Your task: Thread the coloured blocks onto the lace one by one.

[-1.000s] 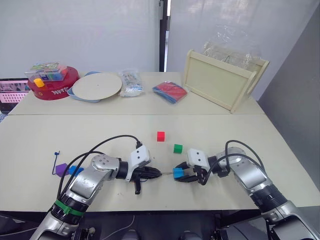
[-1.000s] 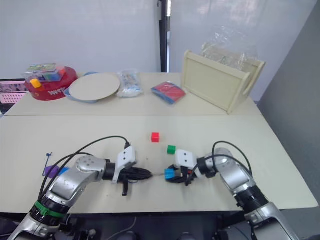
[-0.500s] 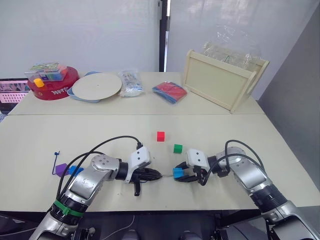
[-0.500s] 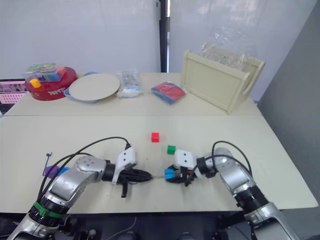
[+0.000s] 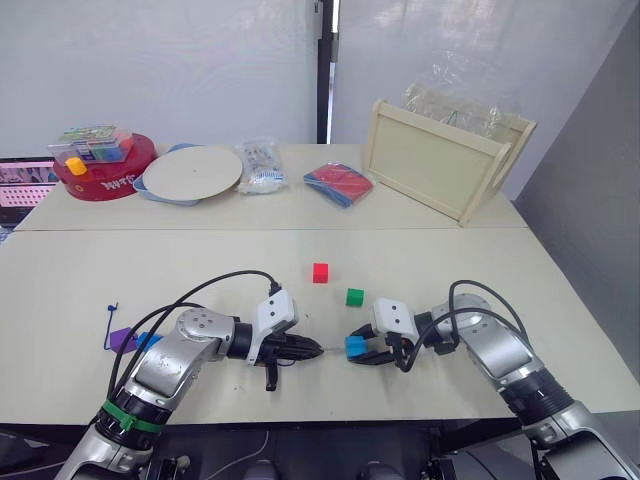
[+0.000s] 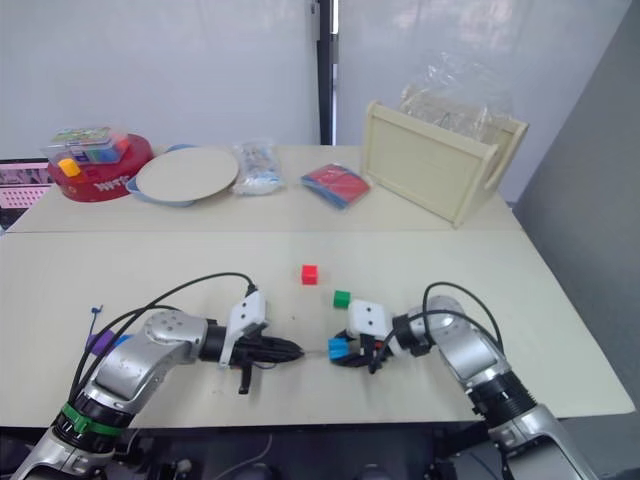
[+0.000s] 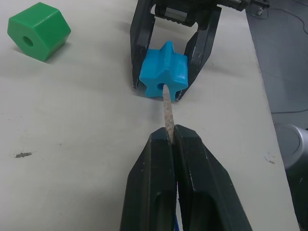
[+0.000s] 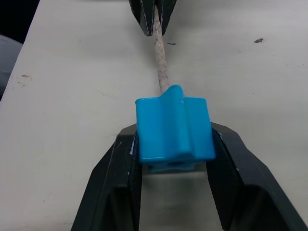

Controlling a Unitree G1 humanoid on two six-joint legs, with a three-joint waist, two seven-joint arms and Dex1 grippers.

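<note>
Right gripper (image 7: pixel 168 62) clamps the blue star block (image 7: pixel 163 71) between both fingers, just above the table (image 5: pixel 450 255), near its front edge. Left gripper (image 7: pixel 172 142) is pinched tight on the lace (image 7: pixel 168 111), holding it by the pale stiff tip, which pokes into the star's hole. Grippers face each other, close together. Green block (image 5: pixel 355 297) sits just behind the star; red block (image 5: pixel 320 272) further back. Purple block (image 5: pixel 122 339) and another blue one (image 5: pixel 150 340) lie far left, touching each other.
</note>
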